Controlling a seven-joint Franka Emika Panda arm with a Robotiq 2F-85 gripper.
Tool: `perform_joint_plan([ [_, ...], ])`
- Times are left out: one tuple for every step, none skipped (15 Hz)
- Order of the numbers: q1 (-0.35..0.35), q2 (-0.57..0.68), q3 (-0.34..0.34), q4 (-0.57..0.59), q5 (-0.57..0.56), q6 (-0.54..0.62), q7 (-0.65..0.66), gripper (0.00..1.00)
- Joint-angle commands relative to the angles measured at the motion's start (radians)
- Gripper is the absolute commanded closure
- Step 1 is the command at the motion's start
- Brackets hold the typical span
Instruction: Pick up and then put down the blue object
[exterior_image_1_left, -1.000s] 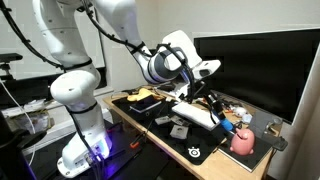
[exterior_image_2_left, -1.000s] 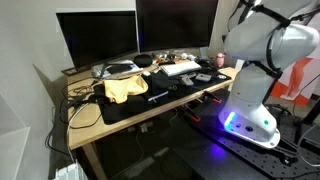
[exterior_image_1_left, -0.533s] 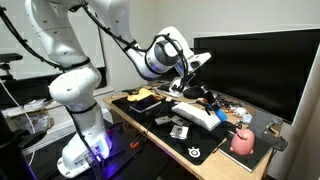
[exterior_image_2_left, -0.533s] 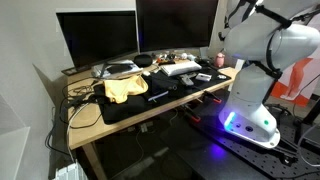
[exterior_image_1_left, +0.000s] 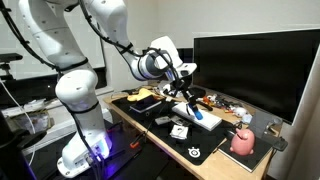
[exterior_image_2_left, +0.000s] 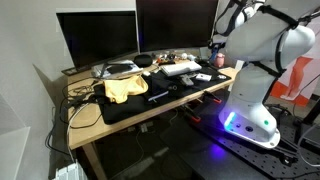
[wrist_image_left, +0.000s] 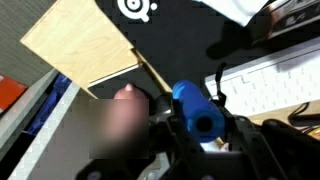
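Note:
The blue object (wrist_image_left: 194, 108) is a short bright-blue cylinder. It sits between my gripper's (wrist_image_left: 196, 128) two dark fingers, end-on to the wrist camera. In an exterior view the gripper (exterior_image_1_left: 190, 98) reaches down over the white keyboard (exterior_image_1_left: 205, 118), and the blue object (exterior_image_1_left: 197, 113) shows at the fingertips, well above the keys. The keyboard (wrist_image_left: 270, 85) lies behind the jaws in the wrist view. In an exterior view the gripper shows beside the arm, near the pink object.
A pink rounded object (exterior_image_1_left: 242, 141) stands on the desk's near corner and shows blurred in the wrist view (wrist_image_left: 125, 112). Black monitors (exterior_image_1_left: 255, 65) stand behind the desk. A black mat (exterior_image_1_left: 195, 150), a yellow cloth (exterior_image_2_left: 125, 88) and small clutter cover the desk.
The arm has moved a little sideways, and the gripper has come down slightly, still well above the keyboard. The blue object still shows at its fingertips.

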Motion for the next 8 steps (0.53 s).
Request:
perform_joint_plan([
  [0.267,-0.033,-0.170,-0.014,0.252,-0.032,-0.274,0.91],
  [0.351,-0.076,-0.233,-0.016,0.322,-0.074,-0.352,0.91],
  [0.402,-0.120,-0.271,-0.011,0.369,-0.120,-0.414,0.91],
  [0.437,-0.160,-0.302,-0.004,0.398,-0.168,-0.466,0.91],
  [0.356,-0.202,-0.218,-0.039,0.477,-0.187,-0.555,0.91],
  [0.365,-0.228,-0.224,-0.031,0.509,-0.231,-0.598,0.91],
  [0.356,-0.259,-0.217,-0.027,0.540,-0.277,-0.648,0.91],
  [0.352,-0.286,-0.215,-0.020,0.565,-0.325,-0.690,0.91],
])
